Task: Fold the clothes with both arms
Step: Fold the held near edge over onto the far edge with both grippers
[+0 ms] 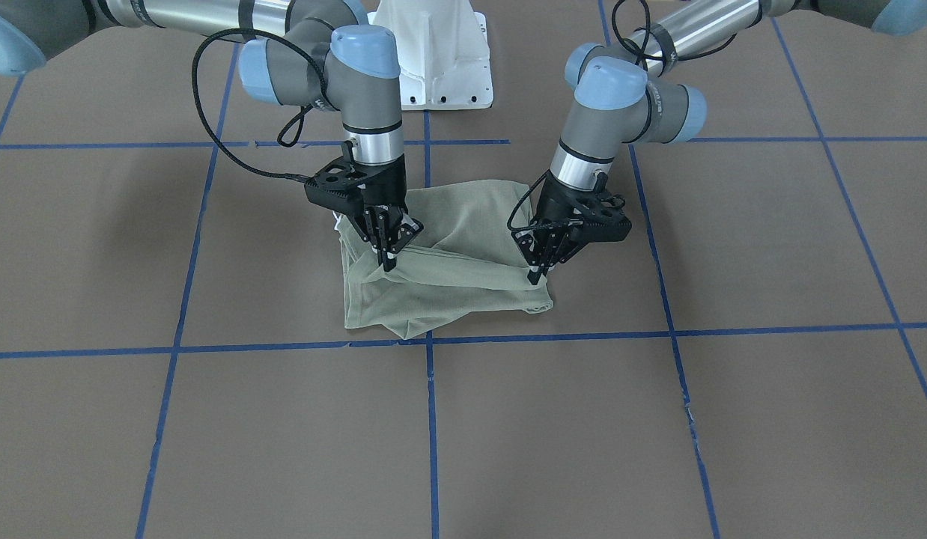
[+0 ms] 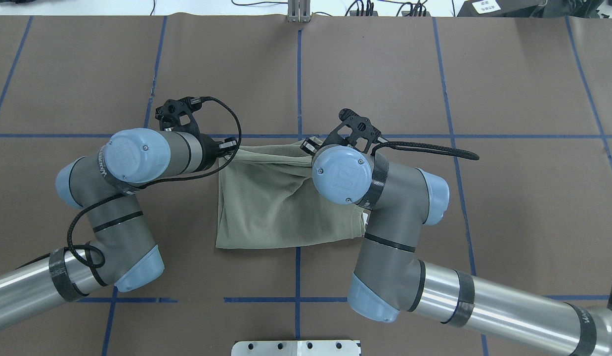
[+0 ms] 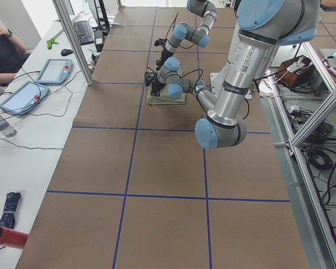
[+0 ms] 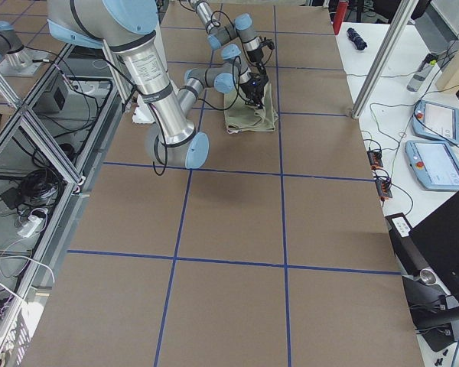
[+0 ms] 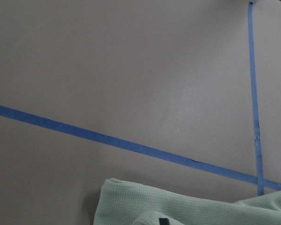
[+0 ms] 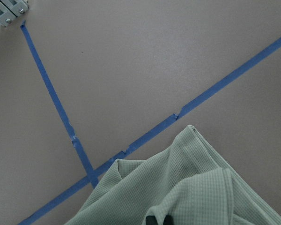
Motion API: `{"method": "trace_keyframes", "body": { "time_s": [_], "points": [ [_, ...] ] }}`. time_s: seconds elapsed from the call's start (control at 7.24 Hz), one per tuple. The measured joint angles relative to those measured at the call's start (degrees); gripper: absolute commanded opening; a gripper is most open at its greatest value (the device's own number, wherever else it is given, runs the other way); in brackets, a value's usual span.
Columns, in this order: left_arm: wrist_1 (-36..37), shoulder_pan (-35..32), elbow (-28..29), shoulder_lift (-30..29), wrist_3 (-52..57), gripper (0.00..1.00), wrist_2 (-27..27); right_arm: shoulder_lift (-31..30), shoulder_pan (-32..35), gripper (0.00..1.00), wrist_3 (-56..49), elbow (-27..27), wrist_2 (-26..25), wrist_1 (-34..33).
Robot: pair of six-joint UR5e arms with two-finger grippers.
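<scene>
The clothes are one sage-green knit shirt [image 1: 448, 292], lying folded into a rough rectangle on the brown table near a crossing of blue tape lines. It also shows from above [image 2: 271, 207]. My left gripper [image 1: 537, 275] is shut on the shirt's edge farthest from the robot's base, and the cloth tents up at its tips. My right gripper [image 1: 388, 260] is shut on the same edge at the other corner, lifting a ridge of fabric. Both wrist views show green knit [image 5: 187, 208] [image 6: 178, 187] bunched at the bottom edge, where the fingers are.
The white pedestal base [image 1: 433, 52] stands behind the shirt. Blue tape lines [image 1: 430, 419] grid the brown table. A side bench with tablets [image 3: 53, 70] and a seated person [image 3: 3, 47] lies beyond the table's far edge.
</scene>
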Motion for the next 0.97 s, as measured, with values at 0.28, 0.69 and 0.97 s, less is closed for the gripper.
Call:
{"method": "trace_keyframes", "body": {
  "time_s": [0.28, 0.69, 0.97],
  "points": [
    [-0.39, -0.02, 0.21, 0.01, 1.34, 1.00, -0.04, 0.87, 0.17, 1.00, -2.00, -1.86, -0.16, -0.04],
    [-0.55, -1.12, -2.21, 0.47, 9.77, 1.00, -2.38, 3.87, 0.94, 1.00, -8.48, -2.13, 2.46, -0.18],
    [-0.60, -2.03, -2.70, 0.62, 11.38, 1.00, -4.82, 3.76, -0.97, 1.00, -9.70, -2.79, 2.95, -0.37]
  ]
}}
